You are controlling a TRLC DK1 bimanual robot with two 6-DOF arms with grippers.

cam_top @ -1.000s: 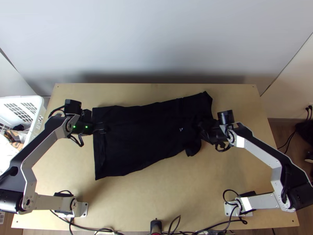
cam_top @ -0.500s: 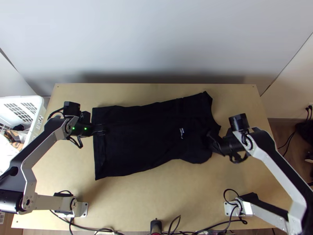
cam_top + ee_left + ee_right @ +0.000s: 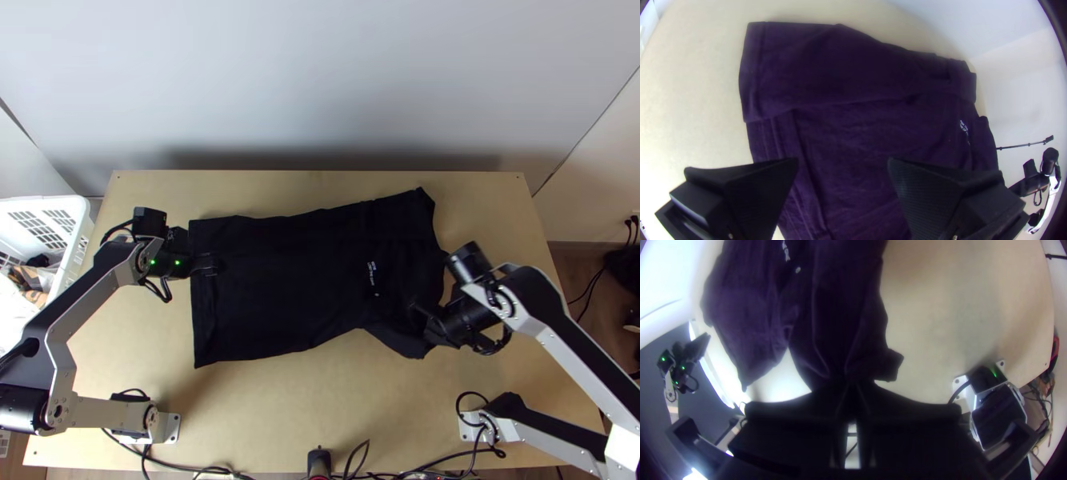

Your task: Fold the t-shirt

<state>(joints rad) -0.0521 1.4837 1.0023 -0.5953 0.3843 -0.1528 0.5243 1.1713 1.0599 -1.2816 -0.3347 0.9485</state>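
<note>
One part of the black t-shirt [image 3: 280,280] is pinched by the right gripper [image 3: 427,314]; the opposite end is spread beneath the wide-open left gripper [image 3: 211,265].

Prob. a robotics lab/test bench: my arm bases [image 3: 170,429] mounted on a plain wooden tabletop [image 3: 320,404], cables [image 3: 192,466] along btm edge of top cam, bare pale wall [image 3: 320,80] up top.

Light wood table [image 3: 256,400], pale grey wall [image 3: 320,80] behind, dark shadow low on it. Brown floor [image 3: 578,262] right.
</note>
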